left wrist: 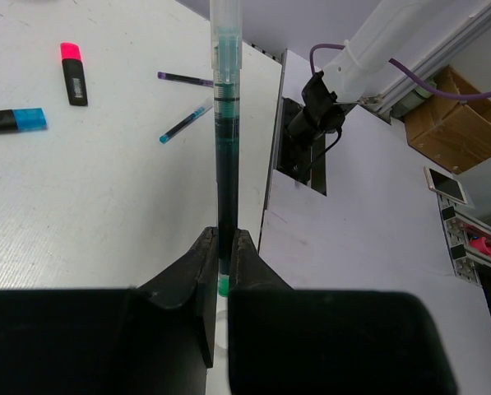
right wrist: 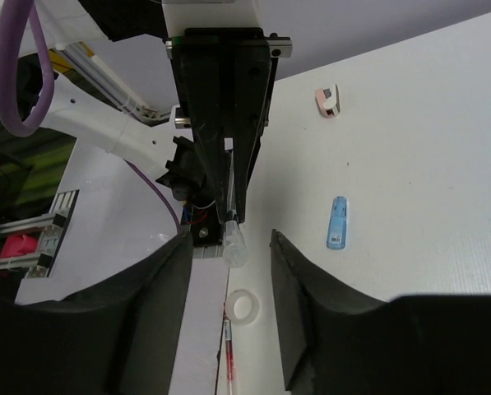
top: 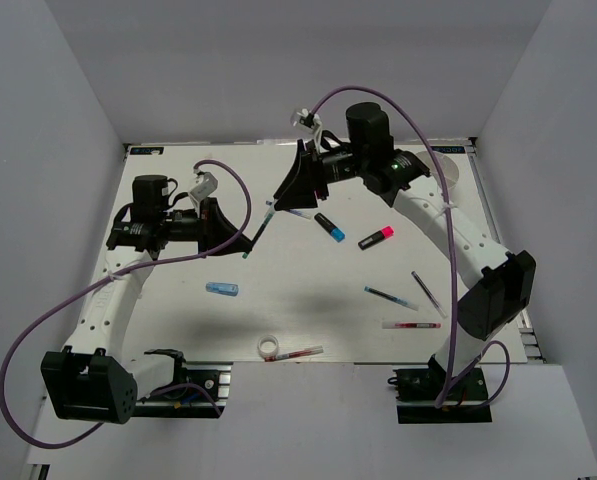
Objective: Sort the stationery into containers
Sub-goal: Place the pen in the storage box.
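Observation:
My left gripper (top: 242, 236) (left wrist: 223, 247) is shut on the lower end of a dark pen with a clear cap (top: 260, 228) (left wrist: 226, 123) and holds it above the table. My right gripper (top: 286, 200) (right wrist: 229, 284) is open, and the pen's clear cap end (right wrist: 234, 243) lies between its fingers without touching them. On the table lie a blue-cap marker (top: 330, 226), a pink-cap marker (top: 376, 237), a light-blue tube (top: 222, 289) (right wrist: 337, 222), a white tape ring (top: 269, 347) (right wrist: 245, 306) and a red pen (top: 300, 352). The white dish (top: 456, 172) is at the far right, partly hidden by my right arm.
Three more thin pens lie at the right: a blue one (top: 390, 296), a dark one (top: 428, 294) and a red one (top: 410, 325). A small pink-and-white item (right wrist: 327, 101) lies beyond the tube in the right wrist view. Grey walls enclose the table.

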`<state>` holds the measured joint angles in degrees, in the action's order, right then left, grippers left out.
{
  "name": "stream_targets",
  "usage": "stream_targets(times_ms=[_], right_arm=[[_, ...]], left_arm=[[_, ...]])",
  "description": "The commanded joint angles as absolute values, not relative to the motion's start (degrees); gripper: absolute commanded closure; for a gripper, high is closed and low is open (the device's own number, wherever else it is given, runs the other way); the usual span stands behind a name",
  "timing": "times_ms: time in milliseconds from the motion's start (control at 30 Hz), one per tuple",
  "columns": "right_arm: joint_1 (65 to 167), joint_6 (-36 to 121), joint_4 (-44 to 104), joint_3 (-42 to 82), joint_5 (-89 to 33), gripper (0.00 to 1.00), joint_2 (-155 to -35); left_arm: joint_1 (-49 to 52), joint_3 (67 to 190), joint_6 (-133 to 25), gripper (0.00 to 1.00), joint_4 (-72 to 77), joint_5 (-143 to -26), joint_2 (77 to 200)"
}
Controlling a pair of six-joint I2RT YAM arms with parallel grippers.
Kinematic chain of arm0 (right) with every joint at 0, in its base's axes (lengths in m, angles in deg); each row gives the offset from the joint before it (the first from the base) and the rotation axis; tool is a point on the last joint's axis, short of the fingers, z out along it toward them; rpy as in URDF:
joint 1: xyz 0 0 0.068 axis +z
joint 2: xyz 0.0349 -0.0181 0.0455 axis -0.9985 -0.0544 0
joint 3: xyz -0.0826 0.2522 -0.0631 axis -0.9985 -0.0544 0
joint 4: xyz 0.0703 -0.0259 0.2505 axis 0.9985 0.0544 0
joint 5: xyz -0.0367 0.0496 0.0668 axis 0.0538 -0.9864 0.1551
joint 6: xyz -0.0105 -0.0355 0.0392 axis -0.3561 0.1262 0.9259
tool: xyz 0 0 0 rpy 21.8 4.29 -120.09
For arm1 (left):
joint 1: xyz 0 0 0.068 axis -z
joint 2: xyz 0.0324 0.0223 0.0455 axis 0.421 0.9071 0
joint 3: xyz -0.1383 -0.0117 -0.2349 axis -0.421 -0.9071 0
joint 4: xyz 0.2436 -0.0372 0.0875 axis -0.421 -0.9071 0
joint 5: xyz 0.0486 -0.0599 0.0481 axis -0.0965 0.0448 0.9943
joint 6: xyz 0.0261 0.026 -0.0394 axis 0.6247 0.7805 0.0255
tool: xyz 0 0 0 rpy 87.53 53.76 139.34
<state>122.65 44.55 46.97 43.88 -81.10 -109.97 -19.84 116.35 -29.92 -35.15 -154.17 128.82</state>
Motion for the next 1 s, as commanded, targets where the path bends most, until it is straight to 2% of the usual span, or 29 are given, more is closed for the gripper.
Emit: stream_targets(times_ms=[0,200,300,333,400,467,533,600,633,767,867,967], right_arm=[[123.35,45.67,44.13,44.20,-82.90,0.54,-109.89],[123.71,45.49,44.13,42.97,-83.08,0.66,-109.72],[123.62,45.40,44.04,42.88,-82.90,0.78,-109.63],[123.79,45.40,44.21,42.88,-82.81,0.87,-109.54],[123.71,45.49,44.22,42.71,-82.46,0.99,-109.63],[123.53,45.84,44.04,42.44,-82.37,1.00,-109.45],[123.10,46.11,43.95,42.35,-82.02,1.00,-109.28],[123.01,45.58,45.35,42.79,-81.41,1.00,-109.10],[122.48,43.84,46.58,42.97,-80.01,1.00,-108.49],[119.15,38.47,53.43,42.36,-76.23,1.00,-106.03],[114.42,32.06,60.11,42.26,-69.39,1.00,-104.27],[109.06,25.38,67.57,48.56,-53.00,1.00,-105.49]], left_arm=[[-19.71,115.99,-29.57,0.99,-34.83,-155.87,127.00],[-19.71,116.17,-30.98,0.99,-33.60,-155.60,127.27],[-19.71,116.08,-31.42,0.97,-33.24,-155.60,127.35],[-19.71,116.08,-31.42,0.94,-33.33,-155.52,127.44],[-19.71,116.17,-31.42,0.91,-33.33,-154.90,127.36],[-19.71,116.26,-31.60,0.81,-33.24,-154.90,127.18],[-19.71,116.17,-31.86,0.65,-33.16,-154.38,126.83],[-19.71,116.34,-33.00,0.09,-33.06,-153.24,126.65],[-19.71,116.61,-33.79,0.02,-32.80,-150.71,126.48],[-20.85,118.10,-41.49,0.02,-29.74,-144.55,126.39],[-21.38,120.82,-44.06,0.02,-30.78,-134.27,127.09],[-21.91,124.50,-45.75,0.02,-32.98,-122.32,129.37]])
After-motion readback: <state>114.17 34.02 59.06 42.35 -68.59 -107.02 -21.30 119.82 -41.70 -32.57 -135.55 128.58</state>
